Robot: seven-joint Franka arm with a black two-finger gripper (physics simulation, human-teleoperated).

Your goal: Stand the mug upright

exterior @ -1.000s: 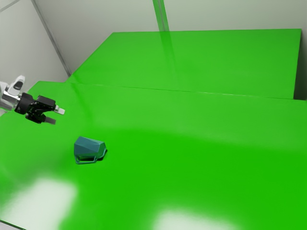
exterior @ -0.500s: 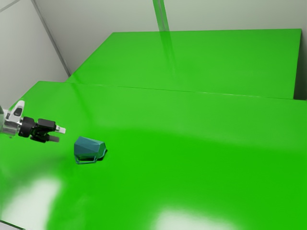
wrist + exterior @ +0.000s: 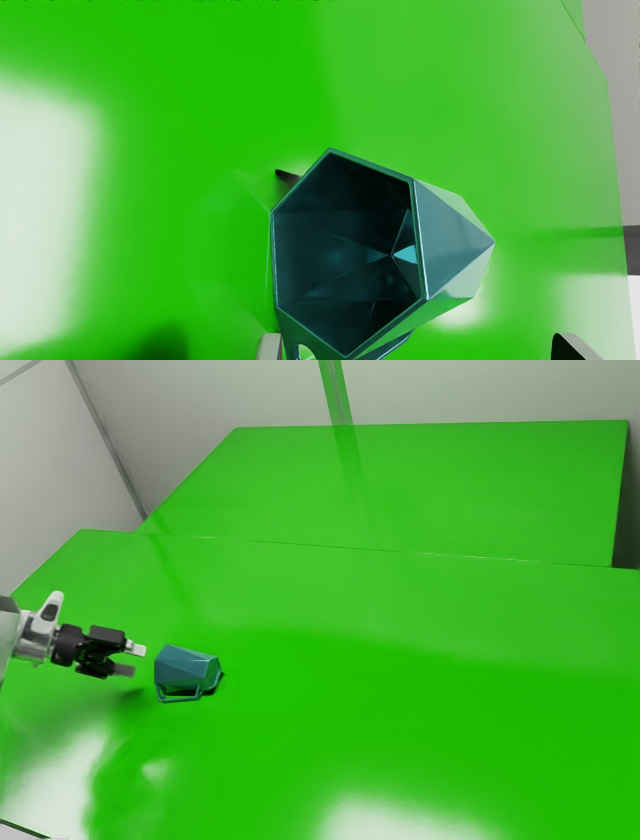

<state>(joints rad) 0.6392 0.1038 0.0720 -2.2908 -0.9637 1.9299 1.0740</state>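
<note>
- Hand [image 3: 131, 660] hangs over the table's near-left part in the exterior view, its two fingers [image 3: 270, 347] wide apart with nothing gripped between them.
- Green table [image 3: 400, 660] carries the mug; in the exterior view, the mug lies just past the fingertips, toward the exterior view's right, with a small gap left between.
- Mug [image 3: 187, 670] rests tipped over on its side, so it needs righting. By the wrist view it sits ahead of the hand, nearer one finger than the other, rather than centred between them.
- Its long axis is what the coming move turns on: from mouth to base it runs roughly along the line joining the two fingers, with some slant away from the hand. Closing in this pose would, I judge, work along the mug's length or catch one wall, so a turn of the hand or a deliberate pinch on the rim looks wiser.
- Mouth [image 3: 345, 250] opens partly toward the hand; the base end points away, on the side of the finger farther from the mug.
- Handle [image 3: 180, 698] is low on the mug, near the table, and could snag or prop the mug as it tilts up.
</note>
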